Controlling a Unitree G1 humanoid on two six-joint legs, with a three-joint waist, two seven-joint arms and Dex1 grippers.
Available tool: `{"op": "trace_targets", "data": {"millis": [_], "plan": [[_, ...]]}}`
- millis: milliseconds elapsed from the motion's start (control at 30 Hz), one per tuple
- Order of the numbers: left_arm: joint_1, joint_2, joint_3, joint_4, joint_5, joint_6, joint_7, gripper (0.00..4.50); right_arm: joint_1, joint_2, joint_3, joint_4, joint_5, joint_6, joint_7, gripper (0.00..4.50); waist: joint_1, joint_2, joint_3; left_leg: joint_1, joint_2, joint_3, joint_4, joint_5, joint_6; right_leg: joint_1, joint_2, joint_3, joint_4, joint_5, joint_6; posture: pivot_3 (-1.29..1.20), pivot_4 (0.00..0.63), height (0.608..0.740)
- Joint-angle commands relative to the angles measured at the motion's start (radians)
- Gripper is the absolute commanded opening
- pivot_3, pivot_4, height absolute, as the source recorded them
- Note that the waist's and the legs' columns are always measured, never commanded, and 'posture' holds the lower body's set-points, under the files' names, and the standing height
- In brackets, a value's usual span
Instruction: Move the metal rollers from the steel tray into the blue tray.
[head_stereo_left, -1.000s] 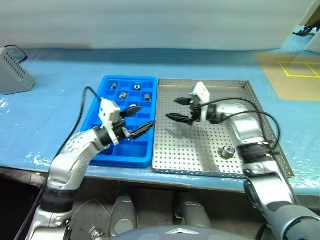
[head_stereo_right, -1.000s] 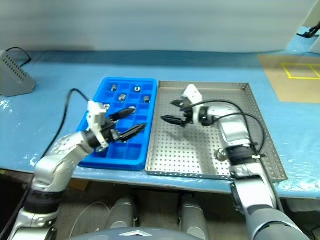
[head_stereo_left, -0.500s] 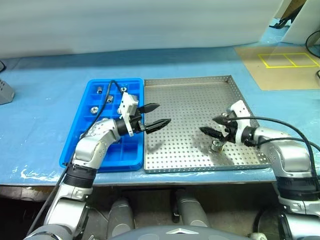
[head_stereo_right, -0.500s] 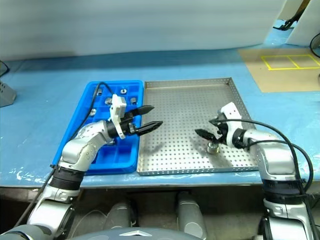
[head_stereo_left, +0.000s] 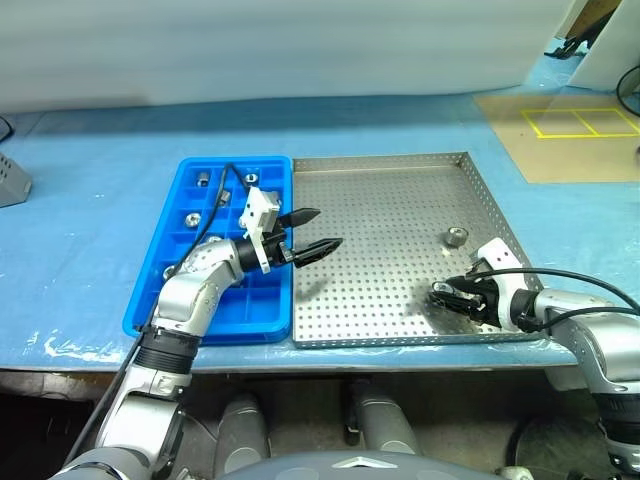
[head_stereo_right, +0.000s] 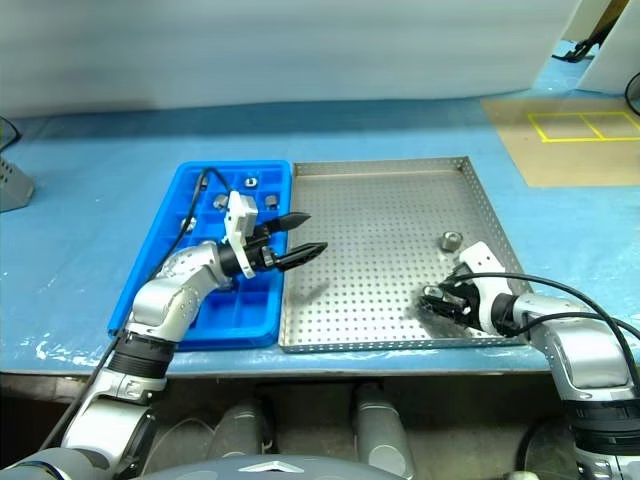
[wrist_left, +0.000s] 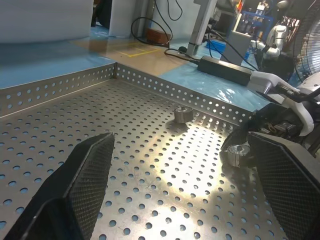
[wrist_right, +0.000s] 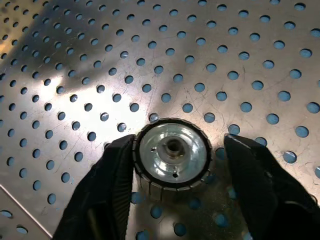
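Note:
The steel tray (head_stereo_left: 400, 190) lies beside the blue tray (head_stereo_left: 150, 315). Near the steel tray's front right corner, my right gripper (head_stereo_left: 446, 292) is low on the perforated floor. Its fingers (wrist_right: 107, 190) are drawn in on either side of one metal roller (wrist_right: 172, 150), which rests flat on the tray. A second roller (head_stereo_left: 456, 237) lies loose a little farther back. My left gripper (head_stereo_left: 322, 229) hovers open and empty over the seam between the two trays, pointing toward the right one. Several rollers (head_stereo_right: 250, 183) sit in the blue tray's far compartments.
A grey box (head_stereo_left: 10, 185) stands at the far left of the blue table cover. A tan board with yellow lines (head_stereo_left: 575, 135) lies at the far right. A black cable (head_stereo_left: 222, 195) from my left wrist loops over the blue tray.
My right gripper swung from mid-tray to the front right corner, sank onto a roller and closed around it. My left gripper edged right, off the blue tray to the seam. The camera also shifted.

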Motion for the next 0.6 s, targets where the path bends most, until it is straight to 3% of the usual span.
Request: {"op": "trace_targets", "data": {"millis": [33,200,433,600], "plan": [[-0.008,-0.001,0.012,-0.016,0.01,-0.028,0.0,4.5,-0.012,-0.014,-0.008,-0.06,0.031,-0.023,0.009,1.66,0.0,0.0,0.0,0.0,0.0,0.0,0.0,0.0,0.0,0.0,0.0,0.0,0.0,0.0,0.0,-0.36,0.15,0.74],[0.013,0.007,0.032,-0.045,0.01,-0.033,0.013,4.5,-0.148,0.081,-0.009,-0.041,0.055,-0.121,-0.033,1.62,-0.005,0.0,0.0,0.0,0.0,0.0,0.0,0.0,0.0,-0.001,0.0,0.0,0.0,0.0,0.0,-0.3,0.15,0.74],[0.099,0.046,0.066,-0.173,0.018,-0.028,0.076,4.5,-0.436,0.216,0.123,0.13,0.027,-0.218,-0.016,1.62,0.017,0.001,0.0,0.0,0.001,0.0,-0.001,0.001,-0.002,-0.003,0.0,-0.001,0.004,0.0,0.0,-0.13,0.15,0.74],[0.186,0.073,0.108,-0.291,0.008,-0.003,0.149,4.5,-0.702,0.355,0.26,0.463,-0.064,-0.373,0.031,1.62,0.034,0.001,0.0,-0.001,0.001,0.001,-0.002,0.001,-0.002,-0.005,0.0,-0.001,0.006,0.005,-0.008,0.0,0.15,0.74]]}}
